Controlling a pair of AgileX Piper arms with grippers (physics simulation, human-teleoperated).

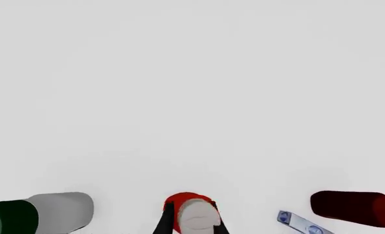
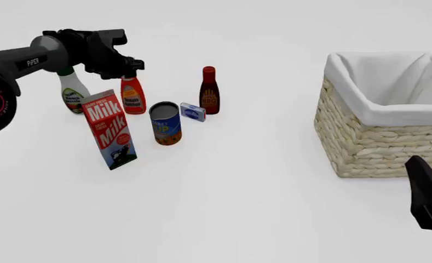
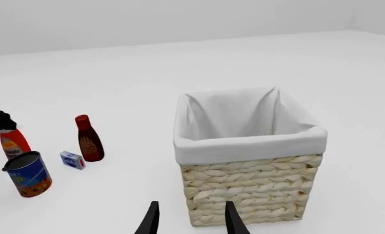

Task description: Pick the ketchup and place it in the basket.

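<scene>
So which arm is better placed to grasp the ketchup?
Left. The left gripper is already at the ketchup's cap, while the right gripper sits far off, near the basket.

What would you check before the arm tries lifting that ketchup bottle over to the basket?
1. Left hand around the ketchup's top: ok, its fingers flank the white cap in the left wrist view.
2. Firm grip: cannot tell, contact is not visible.
3. Ketchup upright: ok.
4. Room to lift: not ok for certain; the white bottle and milk carton stand close by, so lift straight up.
5. Basket ready: ok, open with nothing seen inside, though its bottom is hidden.
6. Right hand out of the way: ok, low near the basket's front, open.
</scene>
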